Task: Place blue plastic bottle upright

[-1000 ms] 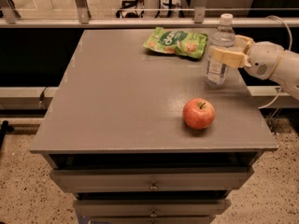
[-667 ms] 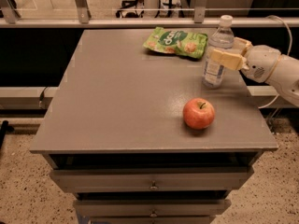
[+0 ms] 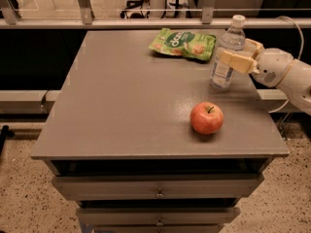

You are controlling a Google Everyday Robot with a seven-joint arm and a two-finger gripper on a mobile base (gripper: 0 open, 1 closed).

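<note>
- Grey table (image 3: 121, 106), drawers (image 3: 158, 187) below the front edge, small knobs in the middle of each.
- Green snack bag (image 3: 182, 43) lies flat near the far edge, right of centre. It has white lettering in a dark patch, which can't be read.
- Red apple (image 3: 207, 118) toward the front right corner, stem up, well apart from the bag and near the bottle.
- Blue plastic bottle (image 3: 222, 74) near the right edge, far half, base on the tabletop. It stands but leans a little, cap toward the right. White cap on, white label with print too small to read.
- Gripper (image 3: 235, 52) comes in from past the right edge. Jaws opening around the bottle's middle, one tan finger (image 3: 235, 62) in front and the other behind.
- White arm (image 3: 284, 74) runs off to the right.
</note>
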